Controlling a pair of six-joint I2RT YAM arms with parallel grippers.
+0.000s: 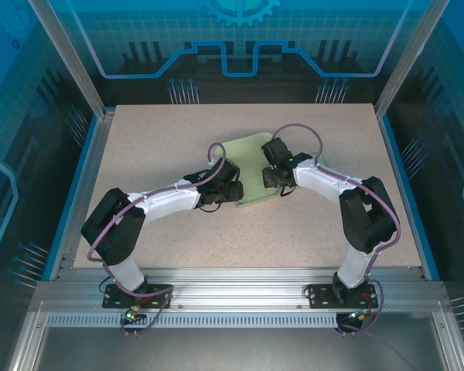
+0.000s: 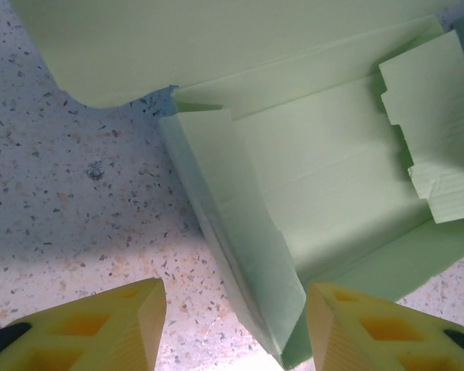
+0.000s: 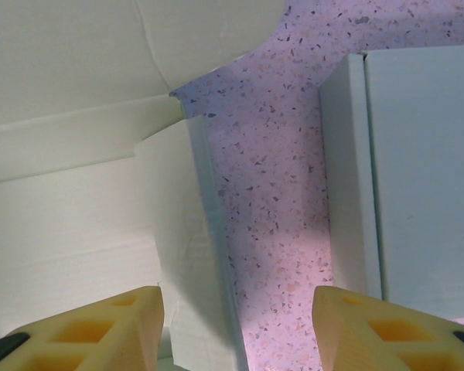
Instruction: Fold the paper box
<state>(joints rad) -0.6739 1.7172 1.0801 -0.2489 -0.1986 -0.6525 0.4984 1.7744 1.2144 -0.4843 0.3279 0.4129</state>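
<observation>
We see the left end effector (image 2: 236, 313) with its yellow fingers (image 2: 100, 325) set apart at a middling width, gripping nothing. A raised side flap (image 2: 232, 232) of the paper box (image 2: 325, 178) stands in the gap. It lies closer to the finger on the right of the left wrist view, and we cannot tell whether the two touch. Beyond the flap the box floor lies flat, with a stepped tab (image 2: 433, 124) folded inward at its far end.

The right end effector (image 3: 238, 313) is likewise parted and holds nothing. Its fingers straddle the upright edge of another flap (image 3: 189, 247). A strip of bare speckled worktop (image 3: 278, 193) runs beside that flap, and a further pale panel (image 3: 417, 178) sits across the strip.

From the top camera, we see both end effectors low over the pale green box, which lies near the middle of the worktop. The left one is at its near-left edge and the right one at its right side.
</observation>
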